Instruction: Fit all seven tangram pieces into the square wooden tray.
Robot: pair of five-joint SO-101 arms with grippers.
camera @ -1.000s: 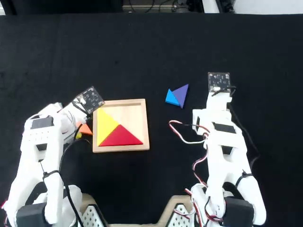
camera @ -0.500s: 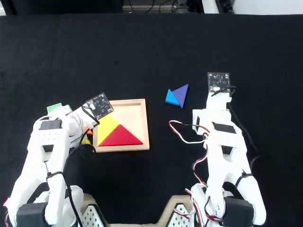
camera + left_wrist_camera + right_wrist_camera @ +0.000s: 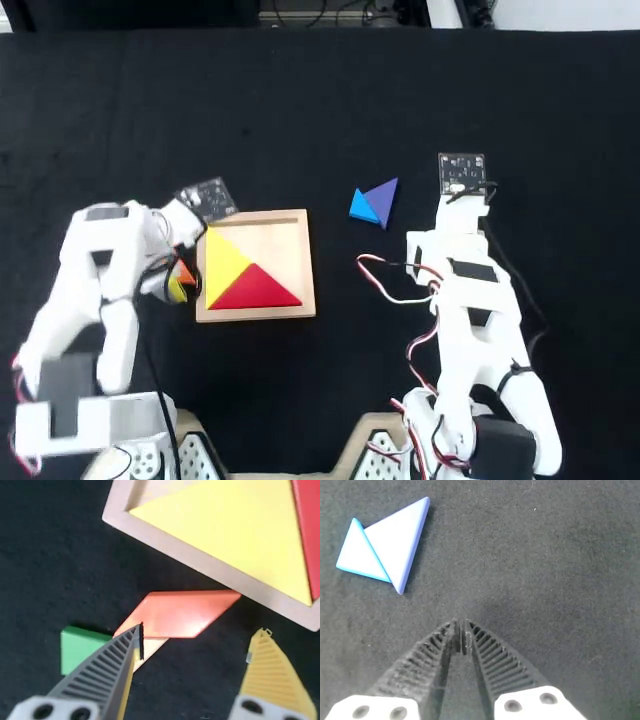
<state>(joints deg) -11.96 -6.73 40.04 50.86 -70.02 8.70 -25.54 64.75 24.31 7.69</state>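
The tray (image 3: 255, 314) lies on the black bench (image 3: 300, 100). A yellow triangle (image 3: 224, 260) fills its 9 o'clock side and a red triangle (image 3: 256, 290) its 6 o'clock side. Bare wood runs from 12 to 3 o'clock.

Just outside the 9 o'clock rim lies an orange parallelogram (image 3: 182, 612), one corner close against the frame. The left wrist view also brings out a green square (image 3: 80, 645) just beside it. The left claw (image 3: 200, 630) hangs over the parallelogram, fingers spread wide, its grey tip at the piece's corner.

At the tray's 2 o'clock, well apart from it, a blue triangle (image 3: 357, 555) touches a purple triangle (image 3: 397, 535). The right claw (image 3: 461, 630) is pressed together, holding nothing, with dark cloth all around it.
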